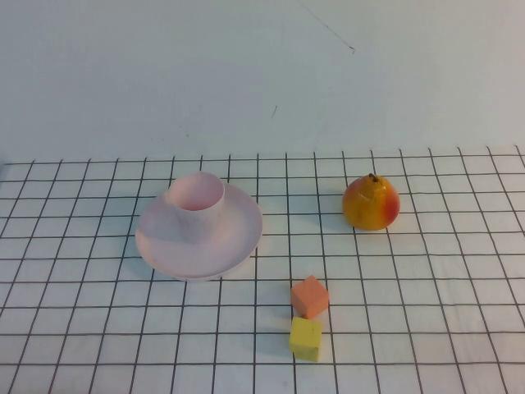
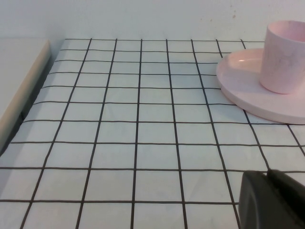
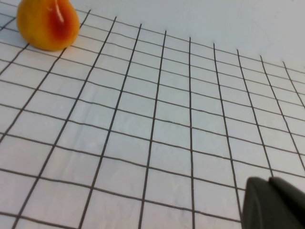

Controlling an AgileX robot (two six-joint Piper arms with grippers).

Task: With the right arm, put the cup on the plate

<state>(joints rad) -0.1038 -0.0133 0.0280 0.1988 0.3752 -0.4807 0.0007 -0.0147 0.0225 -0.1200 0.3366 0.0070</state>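
Note:
The small pale pink cup (image 1: 197,205) stands upright on the wide pink plate (image 1: 225,246), near the plate's middle. From the left wrist, the same cup (image 2: 283,57) sits on the plate (image 2: 243,90), well ahead of my left gripper (image 2: 267,174), whose dark fingers are pressed together, empty. My right gripper (image 3: 269,180) is shut on nothing and hovers low over the grid cloth, far from the cup. Neither arm shows in the high view.
An orange-yellow pear (image 1: 371,203) stands right of the plate, and the right wrist view shows this pear (image 3: 47,24) too. An orange cube (image 1: 309,296) and a yellow cube (image 1: 305,337) lie in front of the plate. A pale table edge (image 2: 19,81) borders the cloth.

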